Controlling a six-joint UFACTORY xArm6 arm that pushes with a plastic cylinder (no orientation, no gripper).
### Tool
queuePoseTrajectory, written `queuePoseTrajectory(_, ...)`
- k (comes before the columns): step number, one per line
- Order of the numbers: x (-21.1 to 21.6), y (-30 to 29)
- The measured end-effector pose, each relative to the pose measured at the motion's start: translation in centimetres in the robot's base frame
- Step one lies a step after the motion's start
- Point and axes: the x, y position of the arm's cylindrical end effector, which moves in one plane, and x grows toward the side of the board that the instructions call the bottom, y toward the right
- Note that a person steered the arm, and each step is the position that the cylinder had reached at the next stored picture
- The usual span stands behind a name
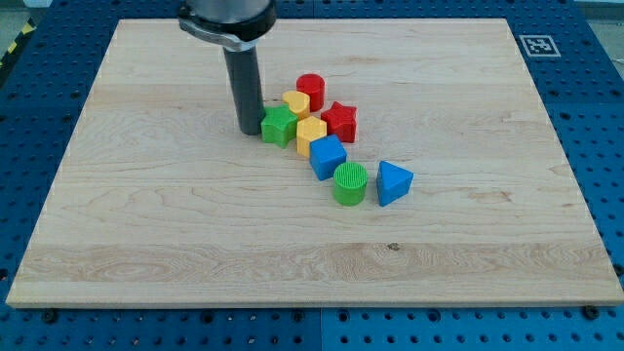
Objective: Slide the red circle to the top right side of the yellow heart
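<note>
Item: red circle (310, 89) lay up-right of my tip (251, 131) (a bare rod, gripping nothing), yellow heart (296, 103) between.

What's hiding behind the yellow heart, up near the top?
Behind the yellow heart stands the red circle, touching it. The red circle's lower part is covered by the heart. My tip sits left of them, beside the green star.

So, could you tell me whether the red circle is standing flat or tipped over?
Standing flat: the red circle shows its round face upward, beside the yellow heart. My tip is at the green block.
</note>
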Motion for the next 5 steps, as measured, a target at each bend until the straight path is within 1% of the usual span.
queuePoseTrajectory(2, 0.0, 1.0)
queuePoseTrajectory(4, -7.0, 0.9)
queuePoseTrajectory(5, -8.8, 3.6)
